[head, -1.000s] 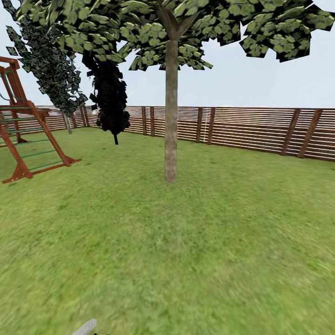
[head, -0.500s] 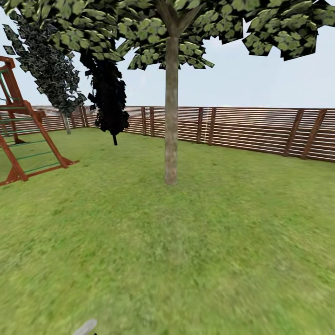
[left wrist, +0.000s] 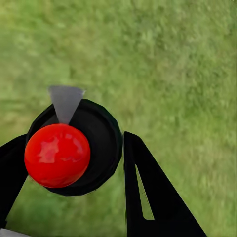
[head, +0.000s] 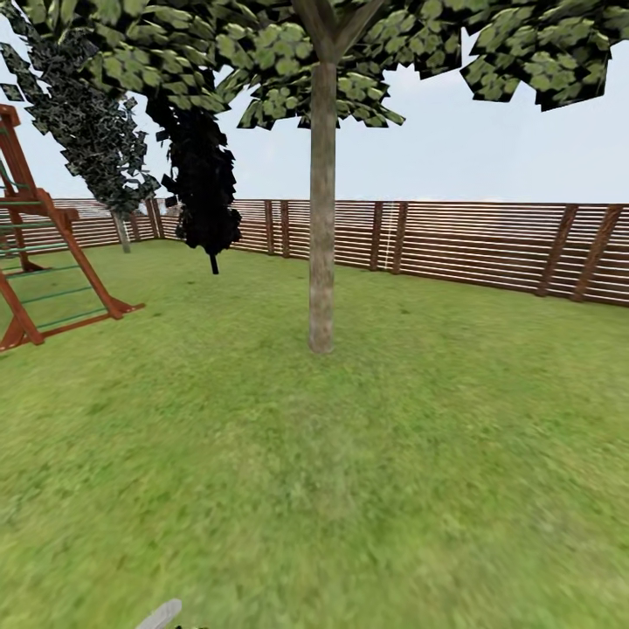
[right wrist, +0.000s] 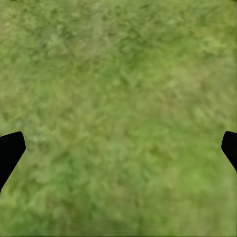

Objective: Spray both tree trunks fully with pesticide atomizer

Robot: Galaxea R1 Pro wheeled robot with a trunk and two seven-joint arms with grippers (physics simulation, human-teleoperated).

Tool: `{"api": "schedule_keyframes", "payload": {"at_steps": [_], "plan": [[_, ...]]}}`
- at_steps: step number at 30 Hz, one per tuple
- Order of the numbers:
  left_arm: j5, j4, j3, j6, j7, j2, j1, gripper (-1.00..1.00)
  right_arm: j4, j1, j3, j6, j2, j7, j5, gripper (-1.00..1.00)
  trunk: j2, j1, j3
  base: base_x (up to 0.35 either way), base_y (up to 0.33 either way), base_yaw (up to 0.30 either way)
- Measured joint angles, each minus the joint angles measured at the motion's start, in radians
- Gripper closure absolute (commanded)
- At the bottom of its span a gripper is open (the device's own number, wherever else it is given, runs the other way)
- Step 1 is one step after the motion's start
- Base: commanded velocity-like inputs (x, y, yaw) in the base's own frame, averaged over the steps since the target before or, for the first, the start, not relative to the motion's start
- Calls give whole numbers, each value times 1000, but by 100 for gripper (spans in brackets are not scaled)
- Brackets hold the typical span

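One tree stands ahead on the garden lawn in the head view, its straight grey-brown tree trunk (head: 321,218) rising bare to a blocky green canopy (head: 288,52). No white specks show on the bark. The pesticide atomizer (left wrist: 81,148) appears end-on in the left wrist view as a black round body with a red ball and a grey nozzle. My left gripper (left wrist: 74,143) is shut on it, a black finger on each side. The grey nozzle tip (head: 160,614) pokes in at the head view's bottom edge. My right gripper (right wrist: 121,148) is open over bare grass.
A brown slatted fence (head: 489,245) closes the lawn behind the tree. A red-brown wooden play frame (head: 44,262) stands at the left. A near-black thin-stemmed tree (head: 205,183) and a darker leafy one (head: 96,131) stand near the fence. Open grass (head: 349,480) lies between me and the trunk.
The whole head view has shifted: the trunk's base sits slightly lower and the play frame further left, so the camera has moved nearer. The nozzle tip stays at the bottom edge.
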Motion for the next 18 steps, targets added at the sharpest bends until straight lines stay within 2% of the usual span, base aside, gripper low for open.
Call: {"api": "schedule_keyframes", "payload": {"at_steps": [18], "plan": [[0,0,0,0,0,0,0,100,0,0,0,0,1,-1,0,-100,0,0,0,321,0,0]]}}
